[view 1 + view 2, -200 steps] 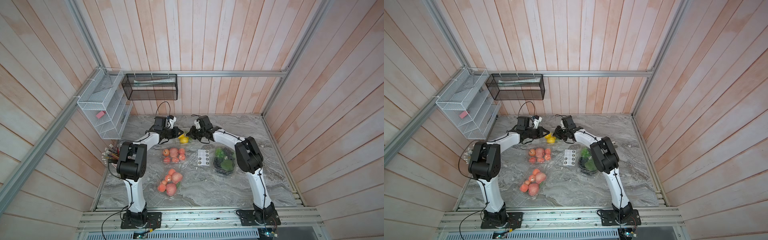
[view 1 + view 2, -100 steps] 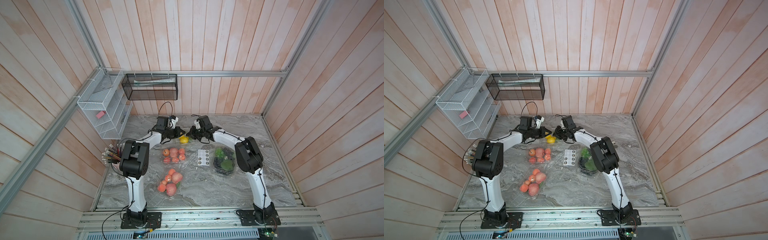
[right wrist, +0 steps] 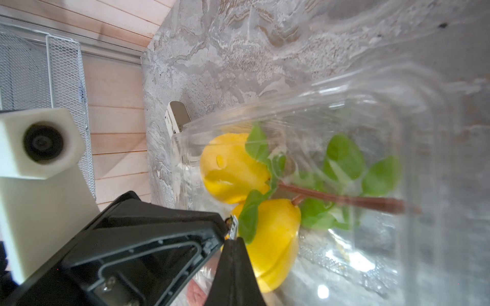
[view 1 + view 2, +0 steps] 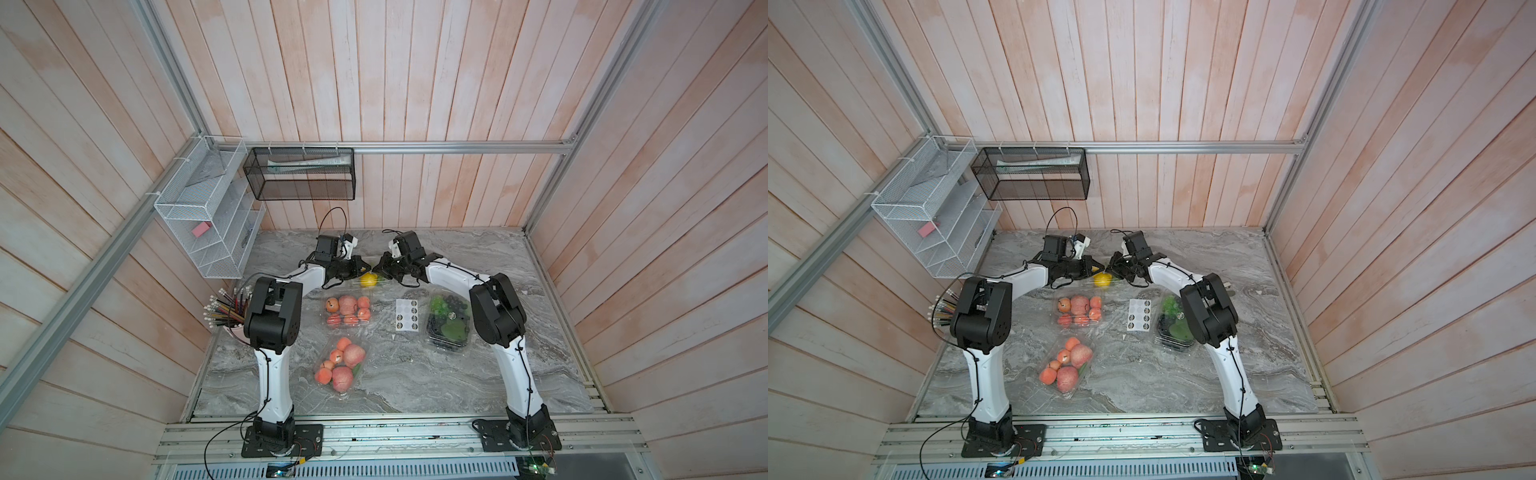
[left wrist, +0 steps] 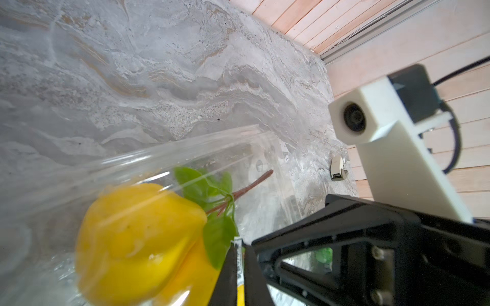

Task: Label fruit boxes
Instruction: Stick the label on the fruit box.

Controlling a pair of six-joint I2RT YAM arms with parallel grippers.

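Note:
Four clear fruit boxes lie on the marble table. The yellow-fruit box (image 4: 369, 279) (image 4: 1102, 279) is at the back centre, and both grippers meet above its middle. My left gripper (image 4: 365, 269) (image 5: 240, 254) is shut on a thin white printed label (image 5: 237, 246) (image 3: 233, 225). My right gripper (image 4: 377, 268) (image 3: 236, 242) is shut, its tip touching that label beside the yellow fruit (image 3: 267, 227). Two apple boxes (image 4: 347, 311) (image 4: 340, 365) lie in front. The grape box (image 4: 449, 324) is partly hidden under the right arm.
A white sticker sheet (image 4: 406, 316) lies between the apple boxes and the grapes. A cup of pencils (image 4: 226, 313) stands at the left edge under the left elbow. A white wire rack (image 4: 208, 216) and a black mesh basket (image 4: 299, 174) hang on the walls.
The left arm's elbow has shifted slightly to the right. Both gripper tips stay together at the yellow-fruit box.

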